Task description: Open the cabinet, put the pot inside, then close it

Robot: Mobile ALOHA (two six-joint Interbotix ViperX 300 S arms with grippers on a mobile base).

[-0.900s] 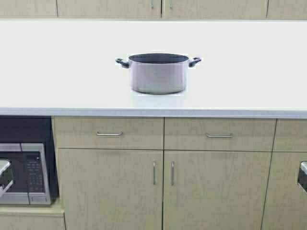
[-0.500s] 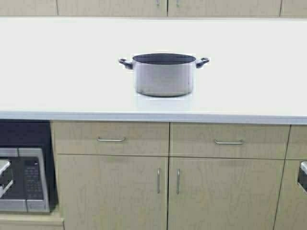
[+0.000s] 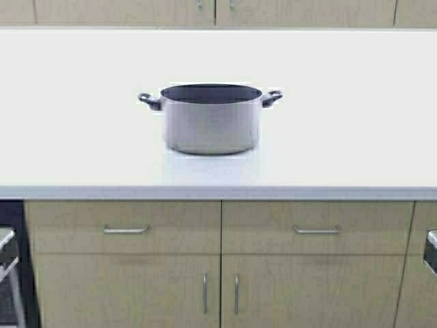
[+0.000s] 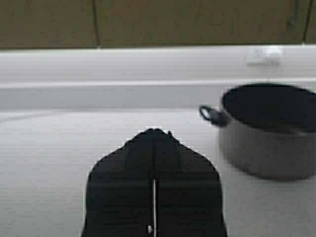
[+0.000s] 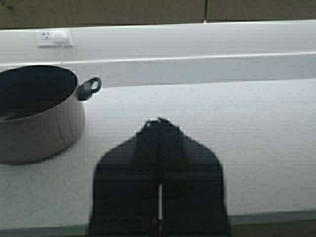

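Observation:
The silver-grey pot [image 3: 212, 119] with a dark interior and two black loop handles stands upright on the white countertop [image 3: 341, 123]. The wall-hung cabinet's beige doors [image 3: 212, 10] are shut, and only their lower edge shows at the top of the high view. My left gripper [image 4: 154, 132] is shut and empty, held in front of the counter, left of the pot [image 4: 271, 138]. My right gripper [image 5: 159, 121] is shut and empty on the pot's [image 5: 37, 116] other side. Both arms barely show in the high view, at its left and right edges.
Below the counter are two drawer fronts with bar handles [image 3: 126, 229] [image 3: 316, 230] and floor-unit doors with vertical handles [image 3: 220, 292]. A wall socket [image 5: 53, 37] sits on the backsplash behind the pot. A microwave's edge [image 3: 8, 287] shows at lower left.
The robot has driven forward and to the right: the counter and pot now sit lower, larger and further left in the high view, and the microwave has slid almost out of frame.

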